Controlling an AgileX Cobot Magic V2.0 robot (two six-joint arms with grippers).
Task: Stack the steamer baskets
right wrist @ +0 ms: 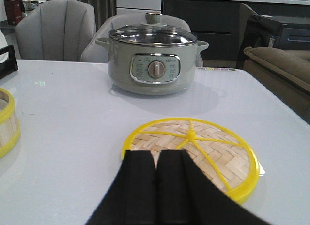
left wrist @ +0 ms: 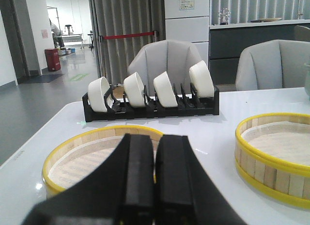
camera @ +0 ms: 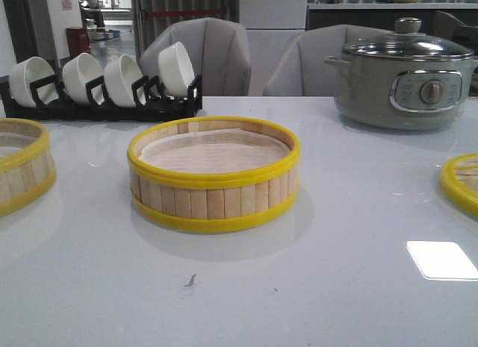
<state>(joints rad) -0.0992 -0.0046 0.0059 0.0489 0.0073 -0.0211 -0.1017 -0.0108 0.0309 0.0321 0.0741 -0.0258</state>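
**Three pieces laid out, nothing lifted yet**

Sitting dead centre on the white table (camera: 314,287): the middle steamer basket (camera: 213,175), upright, whitish liner inside, nothing else in it. Off to the left, partly cut by the frame edge, a second steamer basket (camera: 22,164), also lined and otherwise empty (seen better from the left wrist, (left wrist: 92,155)). Far right, a flat woven steamer lid (right wrist: 193,155), yellow-rimmed, lying flat on the table, well apart from the centre basket. Spread out side by side, presumably so each arm has a piece within its own reach and the middle one serves as the base of the stack.

Left gripper (left wrist: 155,186) hanging just above the near rim of the left basket, fingers pressed together, gripping nothing. Right gripper (right wrist: 156,186) poised over the near edge of the lid, fingers likewise closed and empty.

Behind: a black rack with four white bowls (camera: 104,82) standing on edge, and a grey electric pot (camera: 403,82), glass lid on, contents not visible.
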